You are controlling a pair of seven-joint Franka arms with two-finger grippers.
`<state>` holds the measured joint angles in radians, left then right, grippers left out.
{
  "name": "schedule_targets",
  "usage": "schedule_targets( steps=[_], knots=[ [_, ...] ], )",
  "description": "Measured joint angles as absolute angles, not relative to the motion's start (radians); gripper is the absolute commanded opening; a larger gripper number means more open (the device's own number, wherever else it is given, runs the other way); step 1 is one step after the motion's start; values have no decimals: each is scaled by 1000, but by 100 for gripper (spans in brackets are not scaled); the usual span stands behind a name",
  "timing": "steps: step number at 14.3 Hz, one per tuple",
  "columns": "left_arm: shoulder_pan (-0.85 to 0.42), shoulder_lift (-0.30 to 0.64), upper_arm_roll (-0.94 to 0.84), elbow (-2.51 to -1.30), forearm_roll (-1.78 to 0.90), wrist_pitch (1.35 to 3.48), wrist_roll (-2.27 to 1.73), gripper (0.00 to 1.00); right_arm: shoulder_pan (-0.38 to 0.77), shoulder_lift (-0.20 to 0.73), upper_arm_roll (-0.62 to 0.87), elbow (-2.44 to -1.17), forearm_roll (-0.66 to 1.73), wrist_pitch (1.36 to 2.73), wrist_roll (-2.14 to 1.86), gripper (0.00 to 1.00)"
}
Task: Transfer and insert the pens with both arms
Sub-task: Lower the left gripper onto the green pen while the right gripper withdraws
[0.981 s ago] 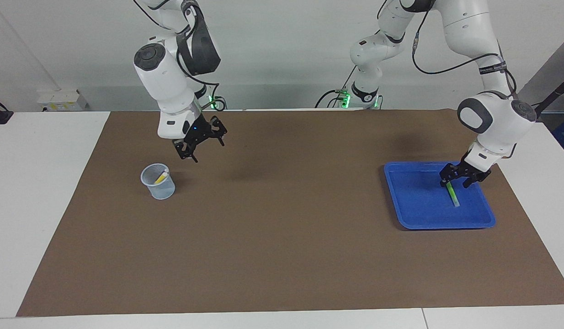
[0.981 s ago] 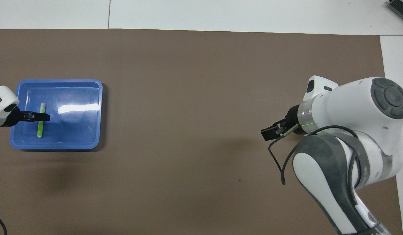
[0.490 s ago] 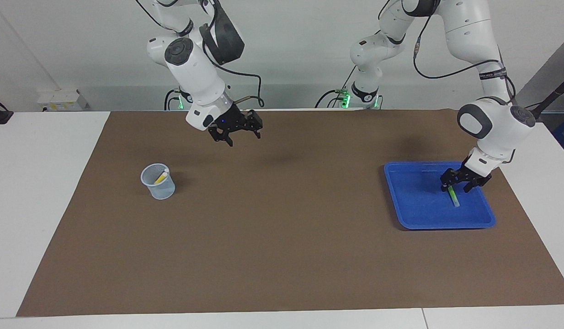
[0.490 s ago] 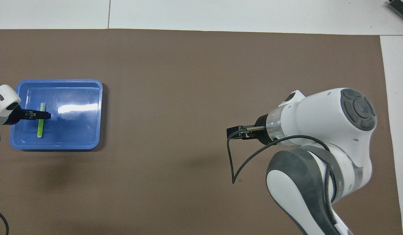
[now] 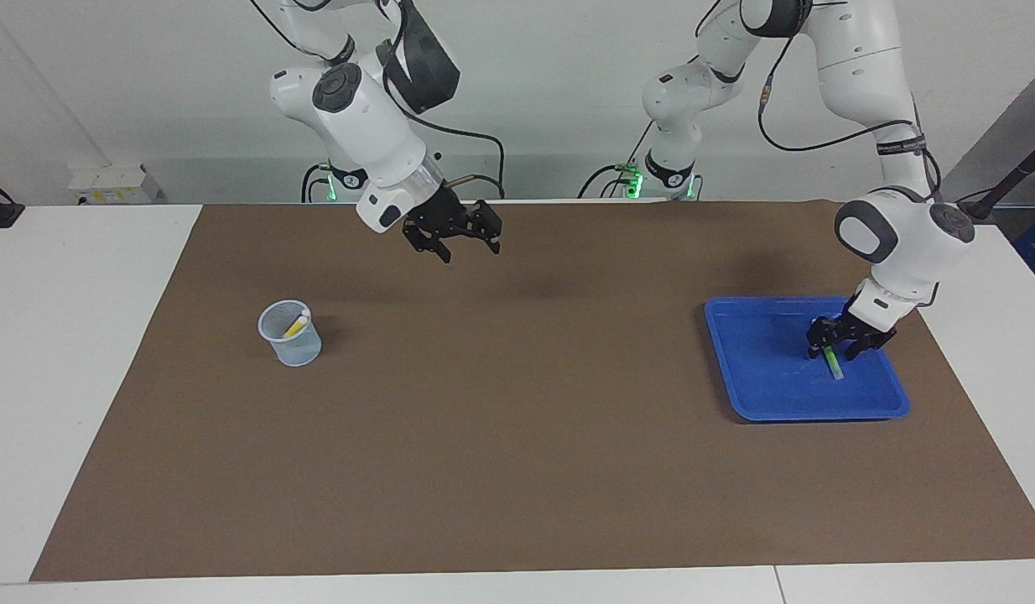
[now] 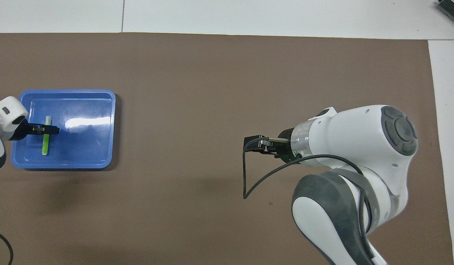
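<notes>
A bright green pen (image 5: pixel 834 364) (image 6: pixel 45 143) lies flat in the blue tray (image 5: pixel 761 369) (image 6: pixel 91 147) at the left arm's end of the table. My left gripper (image 5: pixel 834 348) (image 6: pixel 46 129) is down in the tray, open, with a finger on each side of the pen's middle. A yellow pen (image 5: pixel 296 325) leans inside the clear cup (image 5: pixel 293 348) at the right arm's end. My right gripper (image 5: pixel 460 245) (image 6: pixel 253 142) hangs open and empty in the air over the mat, toward the table's middle from the cup. The right arm hides the cup in the overhead view.
A brown mat (image 5: pixel 517 436) covers most of the white table. A black cable loop (image 6: pixel 245 176) hangs from the right wrist. A small box (image 5: pixel 111 183) sits at the wall past the right arm's end of the table.
My right gripper has swung up and away from above the cup toward the table's middle. My left gripper has sunk lower over the green pen and its fingers have narrowed around it.
</notes>
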<state>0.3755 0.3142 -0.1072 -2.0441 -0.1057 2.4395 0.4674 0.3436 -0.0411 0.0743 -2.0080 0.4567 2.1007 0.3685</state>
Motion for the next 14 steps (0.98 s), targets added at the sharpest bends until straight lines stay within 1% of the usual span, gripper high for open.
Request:
schedule_targets(
  steps=[3,4,6,9,14],
  knots=[
    [376,315,-107,-2043,-105,2440,468,60,353,-41,74,-2010,457,2101,369,100],
    [376,315,-107,-2041,-105,2439,468,52,353,-41,74,-2010,457,2102,370,100],
    [376,315,-107,-2041,-105,2439,468,30,353,-41,74,-2011,457,2102,370,100],
    [376,315,-107,-2034,-105,2440,468,0,353,-41,74,-2011,470,2102,370,100],
    [376,315,-108,-2034,-105,2440,468,0,353,-41,74,-2011,479,2102,370,100]
  ],
)
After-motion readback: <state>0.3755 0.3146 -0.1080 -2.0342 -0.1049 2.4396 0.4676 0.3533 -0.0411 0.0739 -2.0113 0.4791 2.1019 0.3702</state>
